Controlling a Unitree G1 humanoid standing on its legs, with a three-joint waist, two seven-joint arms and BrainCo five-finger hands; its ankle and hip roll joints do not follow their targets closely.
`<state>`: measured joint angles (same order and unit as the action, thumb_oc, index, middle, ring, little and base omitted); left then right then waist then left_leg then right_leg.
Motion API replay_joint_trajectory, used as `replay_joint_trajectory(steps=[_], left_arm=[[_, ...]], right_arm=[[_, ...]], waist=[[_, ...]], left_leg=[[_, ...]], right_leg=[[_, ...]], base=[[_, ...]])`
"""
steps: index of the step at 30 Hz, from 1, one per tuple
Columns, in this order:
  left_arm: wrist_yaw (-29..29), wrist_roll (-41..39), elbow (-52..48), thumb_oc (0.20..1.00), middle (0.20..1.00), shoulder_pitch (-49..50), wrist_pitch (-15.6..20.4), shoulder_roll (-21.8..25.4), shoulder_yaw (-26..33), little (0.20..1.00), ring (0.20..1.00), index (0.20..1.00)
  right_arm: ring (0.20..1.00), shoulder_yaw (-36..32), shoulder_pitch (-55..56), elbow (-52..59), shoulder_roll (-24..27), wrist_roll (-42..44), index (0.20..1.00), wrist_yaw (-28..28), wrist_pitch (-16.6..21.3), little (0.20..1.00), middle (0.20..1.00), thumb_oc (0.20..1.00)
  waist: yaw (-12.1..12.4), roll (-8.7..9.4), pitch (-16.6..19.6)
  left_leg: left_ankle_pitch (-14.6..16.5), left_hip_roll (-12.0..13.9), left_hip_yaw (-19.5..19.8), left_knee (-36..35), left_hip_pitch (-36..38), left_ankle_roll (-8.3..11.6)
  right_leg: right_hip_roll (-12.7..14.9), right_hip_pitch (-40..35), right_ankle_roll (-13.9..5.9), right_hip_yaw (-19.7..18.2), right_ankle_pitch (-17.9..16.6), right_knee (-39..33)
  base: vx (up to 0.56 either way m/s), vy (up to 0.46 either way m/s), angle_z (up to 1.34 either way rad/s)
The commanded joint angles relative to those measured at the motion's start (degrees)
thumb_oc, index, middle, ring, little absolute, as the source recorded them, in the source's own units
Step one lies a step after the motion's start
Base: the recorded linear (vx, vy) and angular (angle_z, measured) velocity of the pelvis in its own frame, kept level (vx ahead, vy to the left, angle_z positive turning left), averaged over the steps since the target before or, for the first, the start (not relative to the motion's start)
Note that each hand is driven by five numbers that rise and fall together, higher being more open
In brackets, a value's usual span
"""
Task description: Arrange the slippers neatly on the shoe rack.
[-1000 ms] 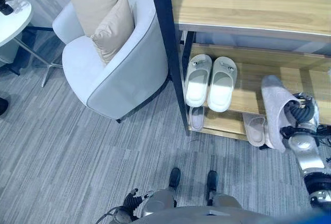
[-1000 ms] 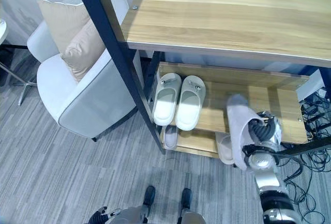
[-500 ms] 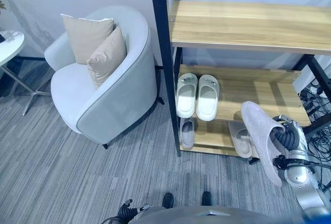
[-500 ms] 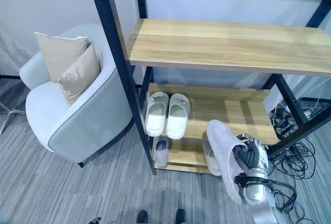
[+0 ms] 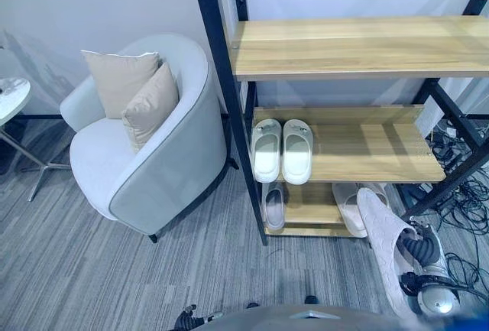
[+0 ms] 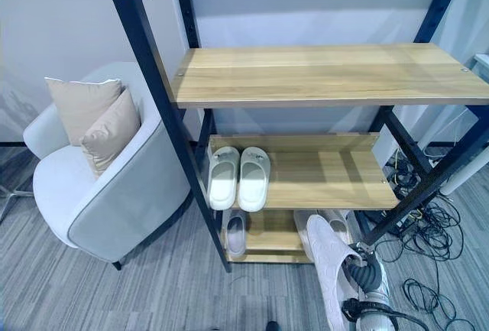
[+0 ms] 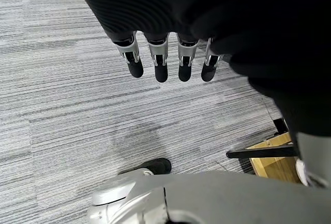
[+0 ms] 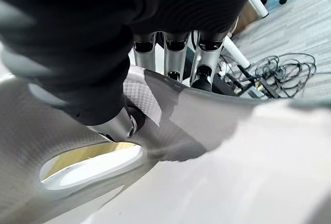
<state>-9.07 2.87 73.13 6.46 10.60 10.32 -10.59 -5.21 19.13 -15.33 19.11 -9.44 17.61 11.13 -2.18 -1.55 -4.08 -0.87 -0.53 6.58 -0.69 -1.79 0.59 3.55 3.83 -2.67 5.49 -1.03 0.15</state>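
My right hand (image 5: 425, 264), at the lower right of the frame, is clamped on a grey slipper (image 5: 384, 238) in front of the shoe rack (image 5: 345, 47). My left hand (image 7: 166, 61) hangs over the floor, fingers straight. A white pair (image 5: 281, 148) sits on the middle shelf, more slippers below.

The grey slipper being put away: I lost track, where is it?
The grey slipper is in the right robot hand, low on the right in the eye views, before the shoe rack's bottom shelf.
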Motion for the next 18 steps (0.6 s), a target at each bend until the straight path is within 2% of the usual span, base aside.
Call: replay_joint_trajectory(steps=[1, 4, 5, 8, 9, 10, 14, 15, 16, 18], left_arm=[[0.3, -9.7, -2.0, 1.0, 1.0, -4.3, 2.3, 0.6, 2.7, 1.0, 1.0, 1.0], [0.1, -14.5, -7.8, 1.0, 1.0, -4.8, 4.0, 2.1, 2.0, 1.0, 1.0, 1.0], [-0.7, -16.9, -9.6, 1.0, 1.0, -4.3, 5.0, 2.3, 1.8, 1.0, 1.0, 1.0], [-1.2, -21.7, -14.1, 1.0, 1.0, -3.9, 6.5, 2.8, 1.8, 1.0, 1.0, 1.0], [-2.8, -23.0, -16.4, 1.0, 1.0, -4.5, 7.8, 3.7, 1.5, 1.0, 1.0, 1.0], [-3.5, -24.6, -17.1, 1.0, 1.0, -5.6, 8.4, 4.0, 1.7, 1.0, 1.0, 1.0], [-5.2, -28.1, -18.7, 1.0, 1.0, -8.9, 8.7, 3.7, 1.6, 1.0, 1.0, 1.0], [-5.2, -31.1, -19.4, 1.0, 1.0, -9.8, 8.5, 2.8, 2.0, 1.0, 1.0, 1.0], [-4.6, -37.5, -24.6, 1.0, 1.0, -9.6, 9.1, 2.0, 1.7, 1.0, 1.0, 1.0], [-4.7, -39.3, -32.3, 1.0, 1.0, -8.8, 9.3, 2.6, -0.3, 1.0, 1.0, 1.0]], right_arm=[[0.2, -0.3, -5.6, 5.7, 2.6, 2.6, 0.2, 1.0, 3.1, 0.2, 0.2, 0.2], [0.2, -0.2, -8.0, 6.6, 3.7, 1.6, 0.2, 2.3, 2.8, 0.2, 0.2, 0.2], [0.2, 0.9, -10.4, 5.7, 4.6, 2.0, 0.2, 3.7, 3.0, 0.2, 0.2, 0.2], [0.2, 2.3, -14.0, 4.0, 5.7, 3.5, 0.2, 5.8, 4.1, 0.2, 0.2, 0.2], [0.2, 3.1, -17.2, 2.7, 5.9, 3.7, 0.2, 7.7, 4.7, 0.2, 0.2, 0.2], [0.2, 3.6, -19.4, 1.8, 5.5, 4.7, 0.2, 9.2, 5.3, 0.2, 0.2, 0.2], [0.2, 5.2, -26.7, -0.7, 6.1, 6.5, 0.2, 11.9, 6.0, 0.2, 0.2, 0.2], [0.2, 5.2, -28.0, 0.6, 6.6, 6.3, 0.2, 12.6, 5.7, 0.2, 0.2, 0.2], [0.2, 5.5, -30.2, 2.8, 7.5, 4.8, 0.2, 14.0, 5.2, 0.2, 0.2, 0.2], [0.2, 6.6, -34.7, 5.9, 8.8, 2.2, 0.2, 15.5, 3.9, 0.2, 0.2, 0.2]], waist=[[0.9, 2.95, -7.8], [1.1, 3.0, -11.3], [1.5, 2.7, -12.7], [2.0, 2.22, -14.5], [2.4, 1.65, -15.8], [2.6, 1.35, -16.3], [3.2, 0.27, -16.8], [3.2, 0.06, -16.7], [3.3, -0.72, -16.5], [4.1, -2.17, -15.9]], left_leg=[[9.6, -1.5, 0.9, 14.9, -6.4, 0.57], [11.0, -2.0, 1.5, 23.2, -15.5, 0.5], [13.0, -2.4, 1.9, 29.2, -21.0, 0.28], [15.0, -2.6, 1.9, 37.8, -29.7, -0.33], [16.8, -3.0, 1.9, 43.9, -36.1, -0.88], [20.5, -3.2, 1.3, 50.5, -41.1, -1.11], [24.3, -4.2, 0.6, 63.0, -53.1, -0.98], [25.1, -4.4, 0.7, 65.9, -56.0, -1.07], [26.7, -4.8, 1.1, 70.6, -60.8, -1.63], [30.4, -5.2, 1.1, 81.8, -69.0, -2.53]], right_leg=[[3.8, 3.7, -2.98, 2.0, 8.6, 16.2], [4.8, 11.0, -2.32, 2.4, 10.7, 23.8], [5.3, 15.9, -1.74, 2.0, 12.8, 29.1], [5.8, 24.4, -0.5, 1.0, 15.6, 37.2], [6.2, 31.1, 0.28, 0.5, 17.6, 43.9], [6.1, 36.5, 0.54, -0.1, 21.3, 50.4], [6.5, 48.0, 1.78, -1.5, 25.8, 61.9], [6.8, 50.7, 2.08, -1.6, 26.7, 64.5], [7.2, 55.5, 2.35, -2.0, 28.3, 69.4], [7.7, 64.2, 2.95, -3.2, 31.5, 81.3]], base=[[-0.35, -0.016, 0.13], [-0.27, -0.02, 0.24], [-0.21, -0.014, 0.34], [-0.2, 0.023, 0.13], [-0.14, 0.043, 0.09], [-0.15, 0.024, 0.16], [-0.07, 0.003, 0.05], [-0.05, 0.01, 0.34], [0.0, 0.0, 0.0], [0.06, 0.032, -0.13]])
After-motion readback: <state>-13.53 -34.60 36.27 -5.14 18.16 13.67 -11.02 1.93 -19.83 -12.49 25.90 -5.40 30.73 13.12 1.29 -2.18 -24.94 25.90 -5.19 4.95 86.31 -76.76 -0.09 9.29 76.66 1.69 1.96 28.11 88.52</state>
